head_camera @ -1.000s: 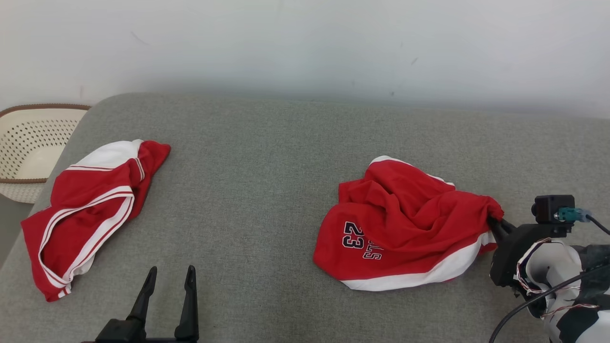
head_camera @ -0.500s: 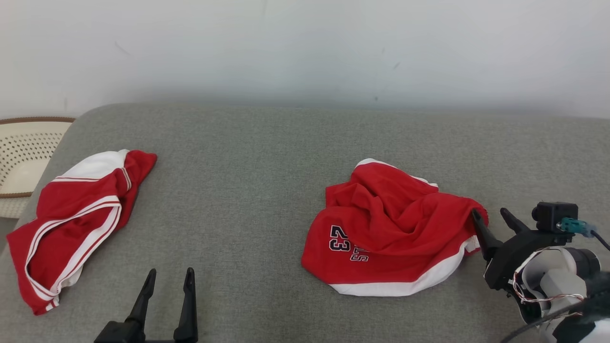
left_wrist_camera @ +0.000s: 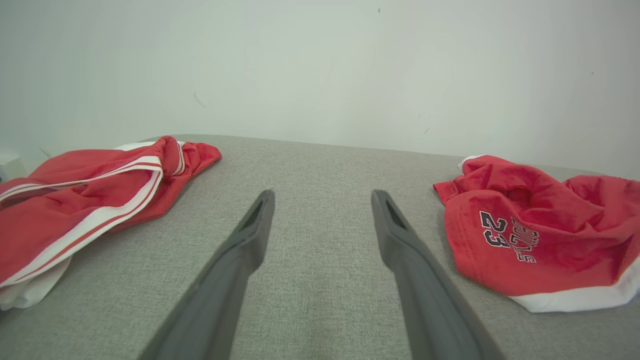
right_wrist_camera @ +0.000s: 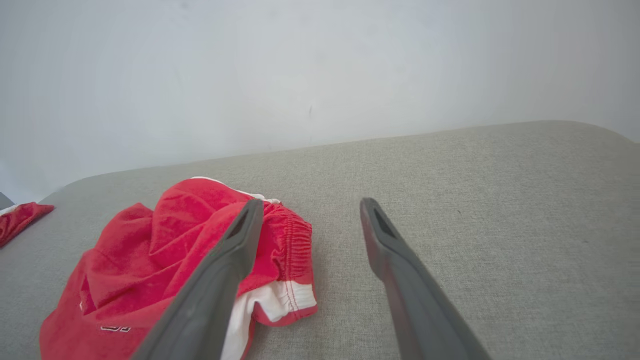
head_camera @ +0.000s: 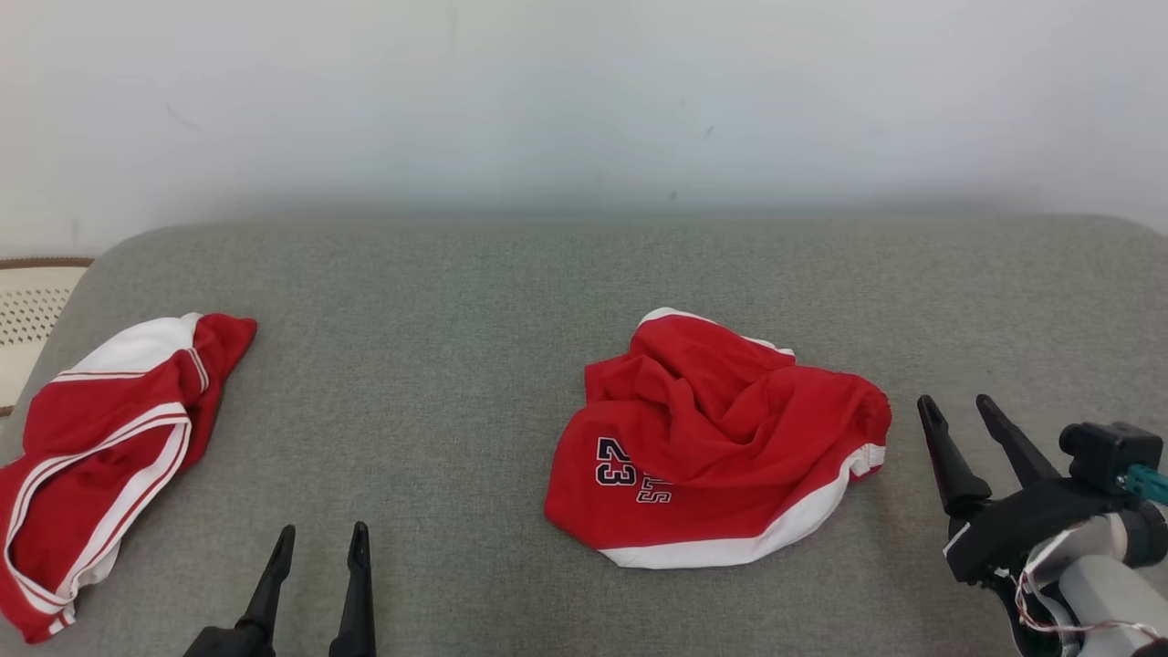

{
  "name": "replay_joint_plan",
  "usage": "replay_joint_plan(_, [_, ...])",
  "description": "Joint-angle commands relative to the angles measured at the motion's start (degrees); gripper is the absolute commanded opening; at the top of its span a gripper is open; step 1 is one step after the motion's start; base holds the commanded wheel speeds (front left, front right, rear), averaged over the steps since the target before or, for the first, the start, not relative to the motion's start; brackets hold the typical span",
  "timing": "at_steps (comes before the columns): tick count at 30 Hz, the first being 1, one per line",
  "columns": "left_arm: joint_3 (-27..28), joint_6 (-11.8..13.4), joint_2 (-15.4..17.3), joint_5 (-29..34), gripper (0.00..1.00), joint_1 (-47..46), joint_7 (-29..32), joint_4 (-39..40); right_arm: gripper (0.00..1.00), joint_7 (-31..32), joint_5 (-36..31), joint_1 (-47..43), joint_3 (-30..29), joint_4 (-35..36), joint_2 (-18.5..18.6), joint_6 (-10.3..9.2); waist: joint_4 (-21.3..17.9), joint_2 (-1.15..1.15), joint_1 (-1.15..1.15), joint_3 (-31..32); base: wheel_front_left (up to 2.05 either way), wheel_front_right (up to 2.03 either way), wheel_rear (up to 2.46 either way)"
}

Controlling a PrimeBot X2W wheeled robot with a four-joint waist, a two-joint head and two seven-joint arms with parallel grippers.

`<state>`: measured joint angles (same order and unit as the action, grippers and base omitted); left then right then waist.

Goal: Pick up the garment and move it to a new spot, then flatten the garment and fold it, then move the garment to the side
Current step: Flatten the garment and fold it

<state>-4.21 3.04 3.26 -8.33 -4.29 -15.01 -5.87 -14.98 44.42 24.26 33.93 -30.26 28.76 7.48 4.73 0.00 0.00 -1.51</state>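
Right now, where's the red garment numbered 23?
Head view: the red garment lies right of centre on the grey fabric surface, left of the right pincer.

In the head view the garment lies right of centre on the cushion; a second garment lies at the lower left edge, a basket just above it, off the cushion.

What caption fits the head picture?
Crumpled red number 23 shorts lie on the grey cushion beside the open right gripper.
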Motion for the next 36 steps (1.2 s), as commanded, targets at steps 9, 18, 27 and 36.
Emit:
replay_joint_plan(9, [0.3,-0.3,-0.1,0.5,1.0,1.6,-0.3,0.1,1.0,-0.3,-12.0,-12.7,-14.3,10.3,-6.7,0.02,-1.1,0.0,0.0,1.3,0.0,0.0,0.0])
replay_joint_plan(18, [0.2,-0.6,0.6,1.7,1.0,1.2,-0.3,-0.9,1.0,1.0,-19.8,-19.1,-19.5,16.2,-11.9,0.02,-2.3,0.0,0.0,2.0,0.0,0.0,0.0])
replay_joint_plan(27, [-2.6,-3.6,0.4,1.3,1.0,-3.0,-0.3,-5.2,1.0,3.3,-21.0,-20.0,-20.0,18.5,-13.4,0.02,-5.4,0.0,0.0,1.4,0.0,0.0,0.0])
replay_joint_plan(36, [-8.1,-6.3,-0.1,-0.5,1.0,-9.5,0.0,-16.7,1.0,4.2,-21.3,-18.7,-19.4,18.8,-13.6,0.02,-9.7,0.0,0.0,-0.5,0.0,0.0,0.0])
